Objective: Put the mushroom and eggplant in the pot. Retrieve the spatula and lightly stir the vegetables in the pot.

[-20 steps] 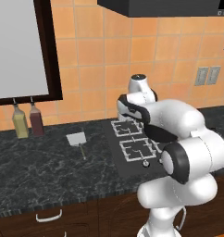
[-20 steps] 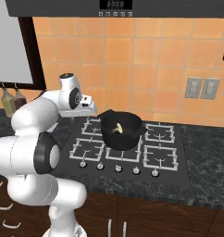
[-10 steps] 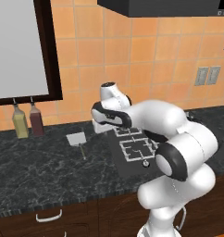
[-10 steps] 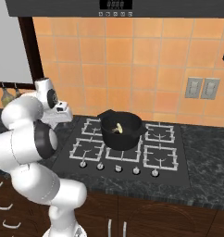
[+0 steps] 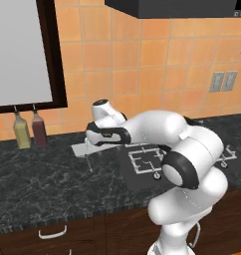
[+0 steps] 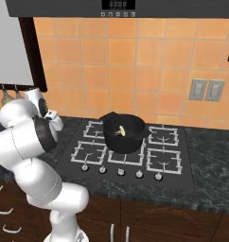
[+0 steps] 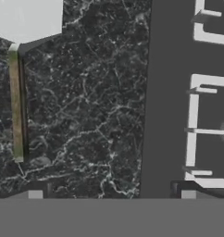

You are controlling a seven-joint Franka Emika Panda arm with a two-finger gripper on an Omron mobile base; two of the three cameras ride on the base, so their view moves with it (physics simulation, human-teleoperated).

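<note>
Far left, against the tiled wall, a yellow bottle (image 5: 21, 133) and a dark red bottle (image 5: 39, 130) are standing side by side on the dark marbled tabletop (image 5: 38, 179). Just right of them the spatula (image 5: 84, 151) is lying flat on the tabletop, its light grey blade (image 7: 27, 19) toward the wall and its thin tan handle (image 7: 15, 105) pointing toward the front edge.

The white arm is reaching leftward from its base and folding at the elbow, so that the wrist is hanging over the tabletop just right of the spatula. The end effector (image 5: 91, 138) is pointing straight down at the tabletop beside the stove edge. In the hand view its two finger tips (image 7: 34, 194) are standing wide apart with nothing between them, and the spatula is lying off to one side of them, not touched.

Further right, the stove (image 6: 175, 152) is carrying the black pot (image 6: 124, 132) on the middle burner. The tan mushroom (image 6: 120, 131) is resting inside the pot. The eggplant cannot be made out against the pot's dark interior.
</note>
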